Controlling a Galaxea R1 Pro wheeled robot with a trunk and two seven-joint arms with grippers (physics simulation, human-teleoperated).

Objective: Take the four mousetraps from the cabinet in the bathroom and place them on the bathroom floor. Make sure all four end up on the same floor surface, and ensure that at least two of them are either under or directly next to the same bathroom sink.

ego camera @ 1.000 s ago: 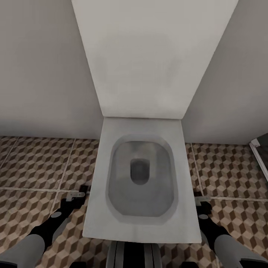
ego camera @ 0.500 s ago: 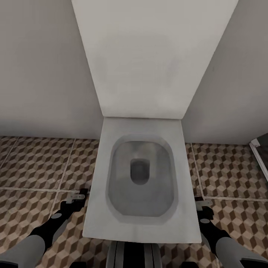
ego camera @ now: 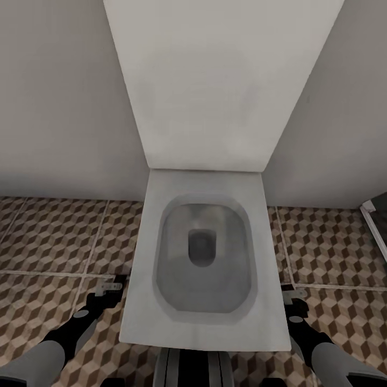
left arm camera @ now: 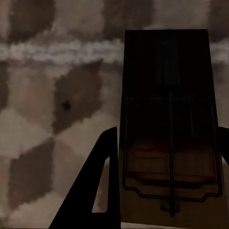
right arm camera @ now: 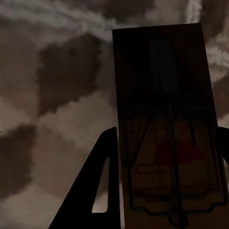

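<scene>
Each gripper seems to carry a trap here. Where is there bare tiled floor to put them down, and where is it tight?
Open bathroom floor lies between the wall and the left gripper, left of the toilet. A narrower patch lies right of the toilet, past the right gripper, bordered by a dark frame. Both grippers sit tight against the bowl's sides, each holding a mousetrap.

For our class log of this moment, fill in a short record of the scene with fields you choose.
Facing: white toilet, lid raised against the wall
Floor: cube-pattern bathroom floor
Left gripper: beside the toilet, shut on a mousetrap
Right gripper: at the toilet's other side, shut on a second mousetrap
Sink: not seen here
</scene>
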